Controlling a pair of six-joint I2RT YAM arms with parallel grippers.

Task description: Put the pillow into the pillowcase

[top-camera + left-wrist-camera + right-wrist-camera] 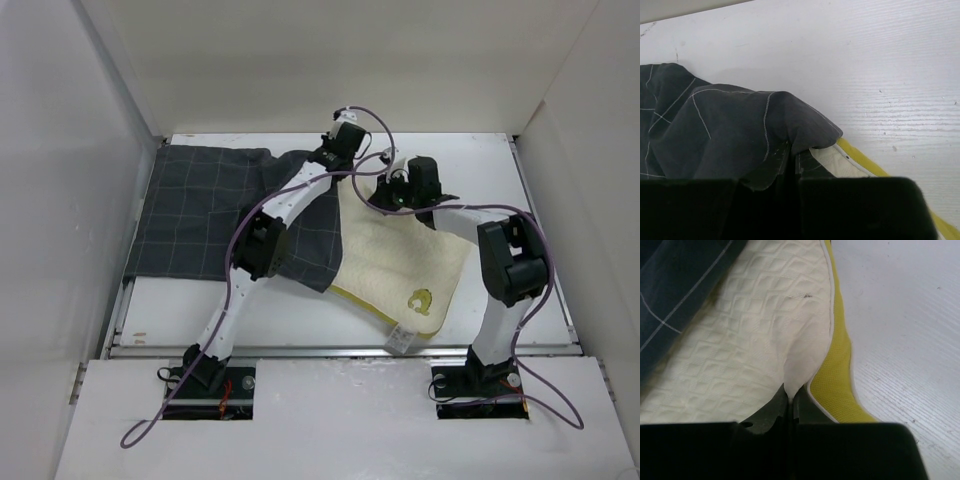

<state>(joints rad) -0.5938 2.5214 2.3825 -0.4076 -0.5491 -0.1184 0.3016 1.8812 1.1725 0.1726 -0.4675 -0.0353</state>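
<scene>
Cream quilted rectangular pillow (400,265), its far edge pinched in the clamped right claw (791,400), lies on the white worktop (300,310) just right of the charcoal grid-lined fabric pillowcase (210,215), whose mouth hem the left claw (792,167) holds clamped over the pillow's far-left corner.

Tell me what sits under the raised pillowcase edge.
The pillow's cream corner and yellow side band peek out beneath the pillowcase hem, which the left tool pinches shut. How far the pillow reaches beneath the fabric is covered and cannot be seen.
</scene>
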